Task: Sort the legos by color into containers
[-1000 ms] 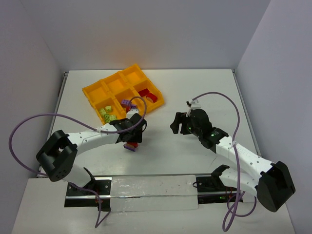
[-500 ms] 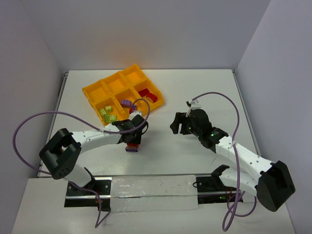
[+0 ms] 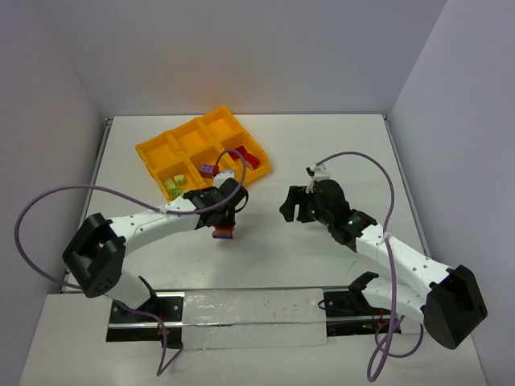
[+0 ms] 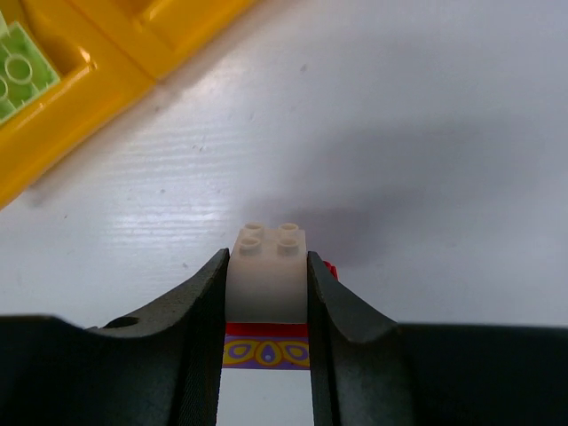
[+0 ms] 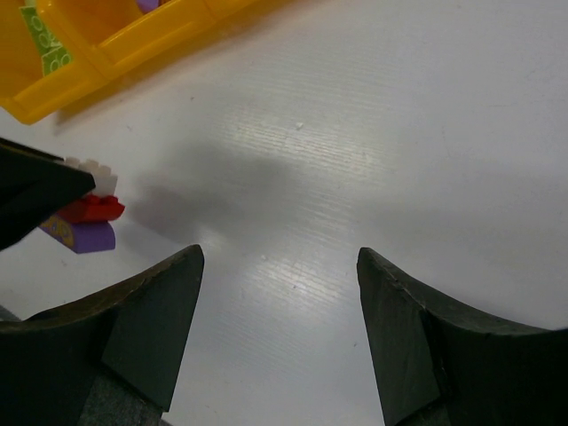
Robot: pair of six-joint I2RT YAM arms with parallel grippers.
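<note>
1 view, left wrist, shows 4 studs (image 4: 287, 232) on clamped brick (image 4: 269, 282).

The left arm stretches low just in front of the tray (image 3: 147, 157), its left gripper (image 3: 221, 219) pinched tight on a brick cluster (image 4: 269, 253). The right arm bends well right of the tray. The right gripper (image 5: 280, 257) stands with jaws apart, holding nothing.

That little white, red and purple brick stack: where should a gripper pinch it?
The pale brick, squeezed from its two opposite side walls: they are flat and parallel, unlike the studded face. The left gripper is shut on it that way, the red brick and purple brick outside its grip.
</note>
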